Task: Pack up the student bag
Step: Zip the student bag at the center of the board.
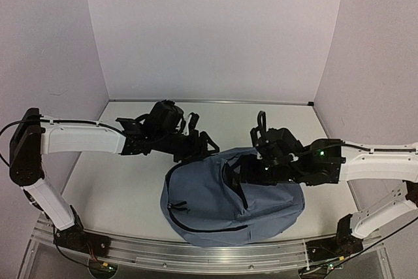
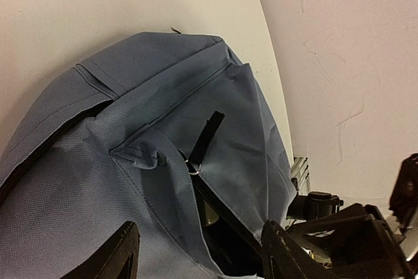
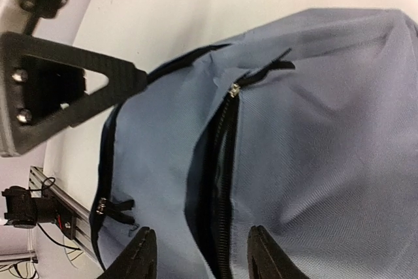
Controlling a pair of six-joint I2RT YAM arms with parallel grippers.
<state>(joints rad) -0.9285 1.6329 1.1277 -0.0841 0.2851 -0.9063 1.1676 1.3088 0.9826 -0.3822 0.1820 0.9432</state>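
The grey-blue student bag (image 1: 202, 210) lies on the table near the front edge, with its black zips facing up. A zip in its upper part is partly open, showing dark lining (image 3: 219, 181) and, in the left wrist view, a pale olive thing inside (image 2: 210, 212). The zip's black pull tab (image 2: 206, 136) lies on the fabric. My left gripper (image 1: 204, 146) is open and empty at the bag's far left edge; its fingers (image 2: 111, 259) straddle the opening. My right gripper (image 1: 240, 171) is open and empty just above the zip, one finger (image 3: 140, 258) on each side of it.
The white table (image 1: 130, 174) is walled by pale panels at the back and sides. An aluminium rail (image 1: 196, 253) with the arm bases runs along the near edge. The left gripper's black finger (image 3: 65, 89) shows in the right wrist view, close to the bag.
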